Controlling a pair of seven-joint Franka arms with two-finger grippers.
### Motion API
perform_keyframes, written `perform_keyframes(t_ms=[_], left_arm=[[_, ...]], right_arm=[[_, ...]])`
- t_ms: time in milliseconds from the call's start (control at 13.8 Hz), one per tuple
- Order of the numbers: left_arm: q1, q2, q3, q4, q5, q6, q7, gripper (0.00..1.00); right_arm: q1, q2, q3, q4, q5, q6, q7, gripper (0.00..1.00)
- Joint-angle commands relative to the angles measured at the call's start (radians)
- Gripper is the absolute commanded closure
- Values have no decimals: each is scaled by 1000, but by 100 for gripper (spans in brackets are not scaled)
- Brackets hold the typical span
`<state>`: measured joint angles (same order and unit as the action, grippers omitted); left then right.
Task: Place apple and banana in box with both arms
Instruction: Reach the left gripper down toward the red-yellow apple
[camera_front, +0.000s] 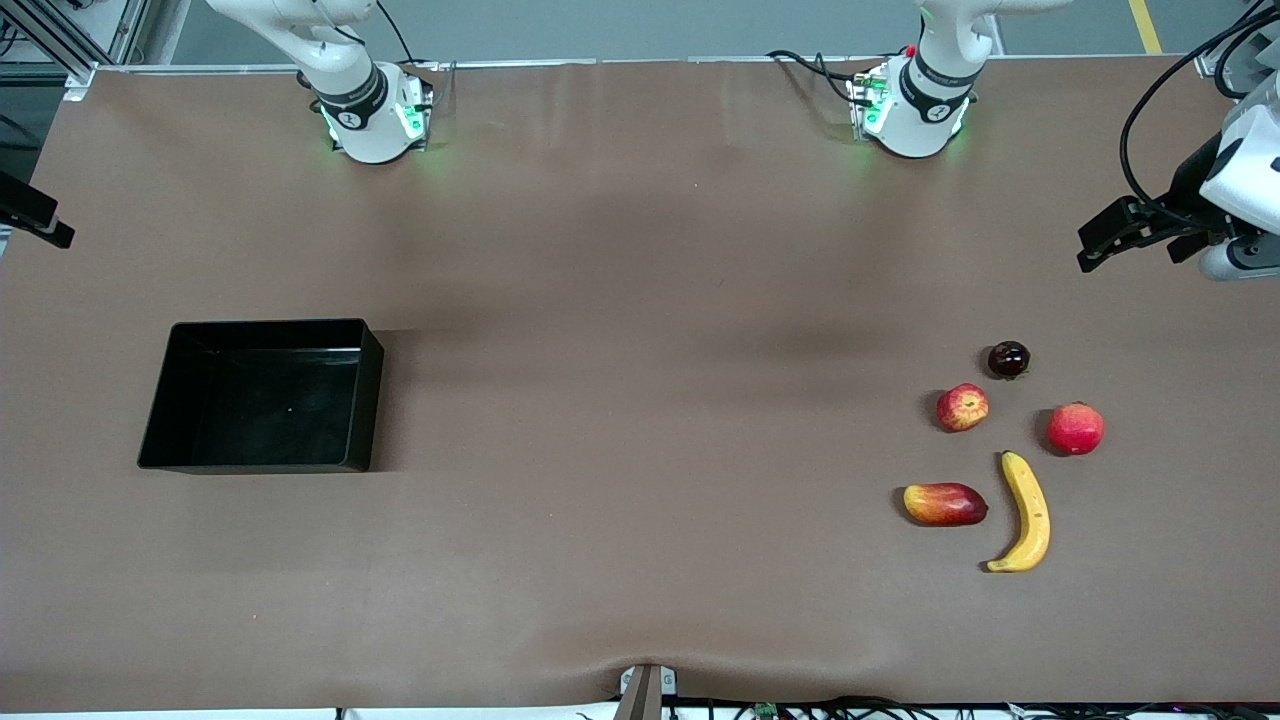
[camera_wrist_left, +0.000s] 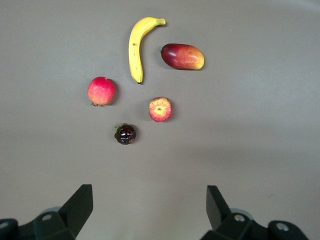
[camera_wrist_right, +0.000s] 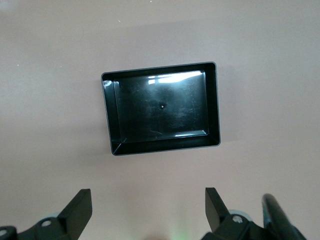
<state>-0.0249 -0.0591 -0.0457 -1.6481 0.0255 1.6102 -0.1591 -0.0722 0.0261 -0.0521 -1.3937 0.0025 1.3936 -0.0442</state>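
Note:
The apple (camera_front: 962, 407), red with yellow streaks, lies among the fruits at the left arm's end of the table; it also shows in the left wrist view (camera_wrist_left: 160, 109). The yellow banana (camera_front: 1027, 510) lies nearer the front camera than the apple, and the left wrist view (camera_wrist_left: 136, 47) shows it too. The black box (camera_front: 372, 400) stands empty at the right arm's end and shows in the right wrist view (camera_wrist_right: 214, 100). My left gripper (camera_wrist_left: 150, 207) is open and empty, high up beside the fruits (camera_front: 1090, 248). My right gripper (camera_wrist_right: 148, 210) is open and empty, high up beside the box.
A pinkish-red round fruit (camera_front: 1075, 428), an elongated red-yellow fruit (camera_front: 945, 504) and a small dark fruit (camera_front: 1008, 359) lie close round the apple and banana. Brown table cloth stretches between the fruits and the box.

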Motion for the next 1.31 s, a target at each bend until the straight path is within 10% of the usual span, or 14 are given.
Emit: perform_keyframes(t_ms=[0, 508, 1234], left_arm=[[3, 7, 0, 25, -18, -23, 19, 0], [-9, 123, -14, 68, -6, 14, 29, 0], [26, 341, -11, -350, 4, 699, 32, 0]], right_arm=[[-29, 6, 9, 15, 4, -1, -2, 0], [-34, 75, 9, 15, -12, 33, -2, 0], [-156, 284, 9, -36, -22, 102, -157, 0]])
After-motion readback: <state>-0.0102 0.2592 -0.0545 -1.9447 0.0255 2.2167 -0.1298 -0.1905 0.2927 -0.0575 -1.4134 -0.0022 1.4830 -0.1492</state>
